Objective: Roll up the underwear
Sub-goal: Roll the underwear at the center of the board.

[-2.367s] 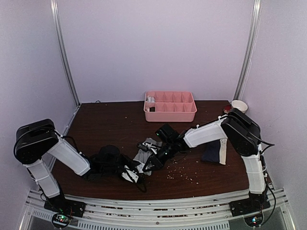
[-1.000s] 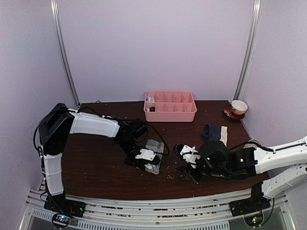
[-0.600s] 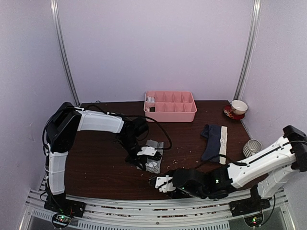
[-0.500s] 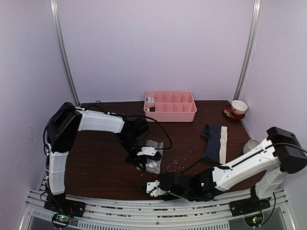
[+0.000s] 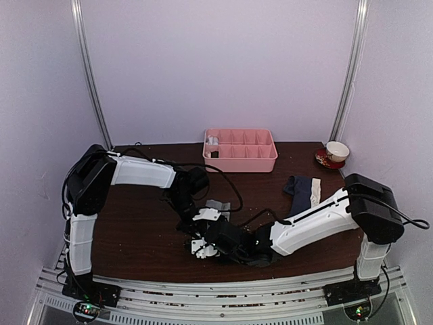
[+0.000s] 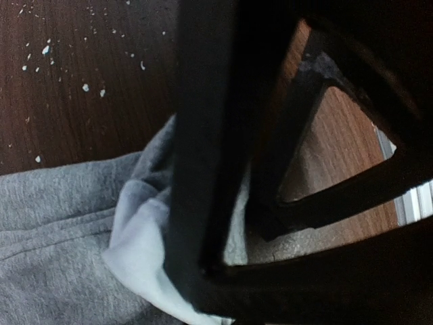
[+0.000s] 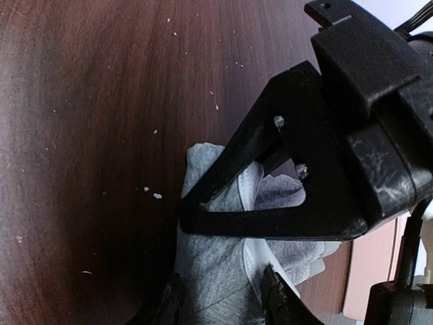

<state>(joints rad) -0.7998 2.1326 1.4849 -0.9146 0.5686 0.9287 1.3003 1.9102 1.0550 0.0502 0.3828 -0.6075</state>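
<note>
With left jaws clenching soft grey cloth boxer briefs [image 6: 61, 223], you are holding parted right jaws astride them, risking collision.

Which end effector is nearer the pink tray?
Left. The left end effector, shut on the grey underwear, is short of the pink tray; the right end effector sits in front of the left, farther off.
</note>
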